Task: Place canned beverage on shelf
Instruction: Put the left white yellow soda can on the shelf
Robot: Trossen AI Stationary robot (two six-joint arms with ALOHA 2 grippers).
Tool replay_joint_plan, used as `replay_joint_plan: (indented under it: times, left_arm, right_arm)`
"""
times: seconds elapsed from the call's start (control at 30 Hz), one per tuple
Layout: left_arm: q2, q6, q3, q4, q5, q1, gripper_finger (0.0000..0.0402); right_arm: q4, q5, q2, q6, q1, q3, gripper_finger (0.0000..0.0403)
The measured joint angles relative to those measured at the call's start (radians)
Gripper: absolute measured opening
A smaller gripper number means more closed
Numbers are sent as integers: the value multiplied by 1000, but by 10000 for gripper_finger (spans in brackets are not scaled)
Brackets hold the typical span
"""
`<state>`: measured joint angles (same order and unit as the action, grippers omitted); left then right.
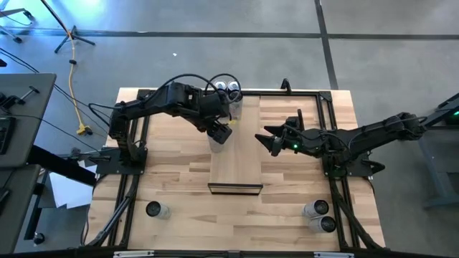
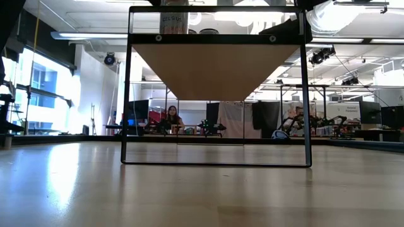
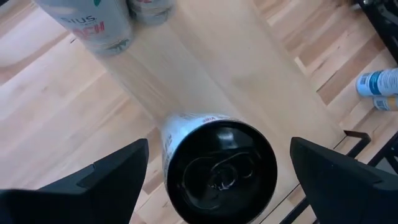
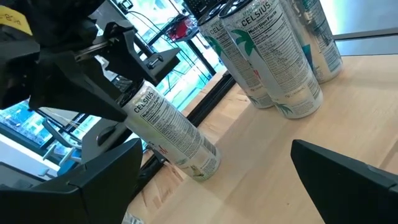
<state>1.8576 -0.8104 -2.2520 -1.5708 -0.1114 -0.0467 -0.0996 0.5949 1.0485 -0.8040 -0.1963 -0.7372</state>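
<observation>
A can (image 3: 219, 167) is being left standing on the shelf (image 1: 235, 154), directly beneath the left end effector (image 1: 220, 134), whose fingers are being held apart; the right end effector (image 1: 271, 140) is likewise being kept open beside it.

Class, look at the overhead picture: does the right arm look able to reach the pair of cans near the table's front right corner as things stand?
Probably yes. The two cans stand on bare tabletop on the right arm's side, nothing over them. The right gripper is open and empty beside the shelf, though the arm must swing back toward its frame rail.
</observation>
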Motion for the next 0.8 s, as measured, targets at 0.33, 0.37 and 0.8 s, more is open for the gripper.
replay_joint_plan:
  times: [0.33, 0.37, 0.8]
  left_arm:
    - [2, 79, 0, 0, -2, 17, 362]
    - [2, 79, 0, 1, -2, 20, 362]
    - [2, 72, 0, 1, -46, 25, 362]
  right_arm:
    - [6, 0, 0, 0, 0, 0, 397]
    - [6, 0, 0, 0, 0, 0, 397]
    - [6, 0, 0, 0, 0, 0, 397]
